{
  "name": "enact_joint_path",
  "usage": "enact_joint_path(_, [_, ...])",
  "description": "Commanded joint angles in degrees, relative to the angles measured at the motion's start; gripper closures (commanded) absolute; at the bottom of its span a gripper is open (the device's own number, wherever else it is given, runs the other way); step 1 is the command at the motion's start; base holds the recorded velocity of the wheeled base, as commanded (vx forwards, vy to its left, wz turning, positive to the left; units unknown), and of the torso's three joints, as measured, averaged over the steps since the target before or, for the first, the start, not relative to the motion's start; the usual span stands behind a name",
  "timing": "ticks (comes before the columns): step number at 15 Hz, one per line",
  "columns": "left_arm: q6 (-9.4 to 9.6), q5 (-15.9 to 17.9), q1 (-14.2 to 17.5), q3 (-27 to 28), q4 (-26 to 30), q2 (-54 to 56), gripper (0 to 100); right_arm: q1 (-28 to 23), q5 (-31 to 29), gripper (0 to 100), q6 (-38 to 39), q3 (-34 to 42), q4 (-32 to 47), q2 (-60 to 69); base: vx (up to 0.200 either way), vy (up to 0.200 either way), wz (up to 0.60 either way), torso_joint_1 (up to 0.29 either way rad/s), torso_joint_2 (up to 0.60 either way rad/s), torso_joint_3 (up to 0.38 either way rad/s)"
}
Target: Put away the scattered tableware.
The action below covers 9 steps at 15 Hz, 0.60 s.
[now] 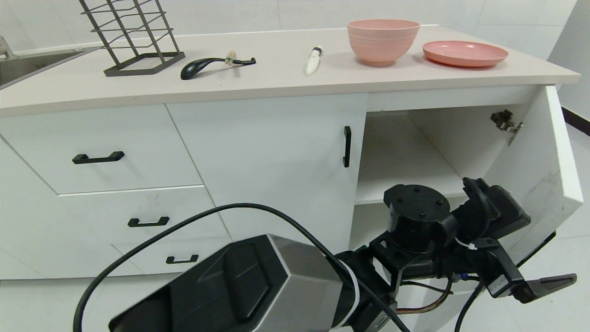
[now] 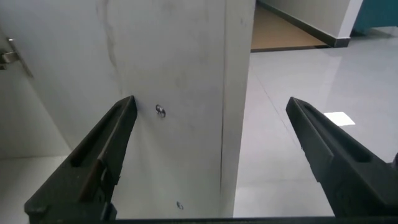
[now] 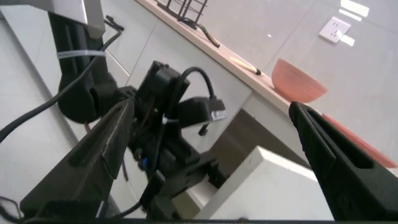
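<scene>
1. On the counter [image 1: 276, 85] the tableware lies loose. A pink bowl [image 1: 382, 40] and a pink plate [image 1: 464, 53] are set just beside each other at the right end. A white utensil [image 1: 313, 61] (possibly a sheathed knife) is nearer the middle, and a black spoon [image 1: 203, 66] is close to the wire rack [image 1: 133, 37].
2. Below the bowl and plate, the cupboard door [image 1: 548, 166] stands wide open, and a shelf [image 1: 405, 170] is seen inside.
3. The left gripper [image 2: 211, 102] is held low at the door's free edge. Its fingers are spread wide with the edge between them, and nothing is grasped. Whether either finger touches the door cannot be told.
4. The right gripper [image 3: 211, 107] is likewise spread wide and empty, higher than the left and out beyond the open door, facing the left arm [image 1: 258, 281].
5. No piece is judged to have been stowed yet; opening the cupboard appears to be the step in hand.
6. Several slips are judged possible from here.
   - If the left arm is raised before the fingers are drawn clear, the door could be snagged and its hinge strained.
   - With bowl and plate so close, the plate could be nudged toward the counter's end while the bowl is gripped.
   - The bowl's smooth, rounded wall could slip from a shallow pinch.
   - The looping cable [image 1: 184, 221] could be caught if the arms are crossed.
</scene>
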<state>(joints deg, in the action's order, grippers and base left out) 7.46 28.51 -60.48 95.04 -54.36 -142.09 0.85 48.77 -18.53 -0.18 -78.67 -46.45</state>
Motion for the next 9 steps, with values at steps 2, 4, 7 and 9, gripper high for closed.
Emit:
enact_joint_path(2, [0.01,-0.39,-1.49,0.24,-1.45,-2.05,0,0.03,-0.52,0,-0.02,0.01,0.00,2.24,0.000,0.000,0.00,0.000,0.00,0.000])
enact_joint_path(4, [-0.08,-0.83,-2.80,1.73,-1.54,-3.37,0,-0.24,-0.61,0,-0.02,0.01,0.09,2.41,0.000,0.000,0.00,0.000,0.00,0.000])
enact_joint_path(7, [-1.31,-1.97,-4.56,6.65,-1.80,-6.18,0,-0.59,-0.61,0,-0.02,0.01,0.09,2.50,0.000,0.000,0.00,0.000,0.00,0.000])
enact_joint_path(9, [-1.92,-2.59,-5.53,11.13,-2.07,-8.99,0,-0.68,-0.61,0,-0.02,0.01,0.00,3.64,0.000,0.000,0.00,0.000,0.00,0.000])
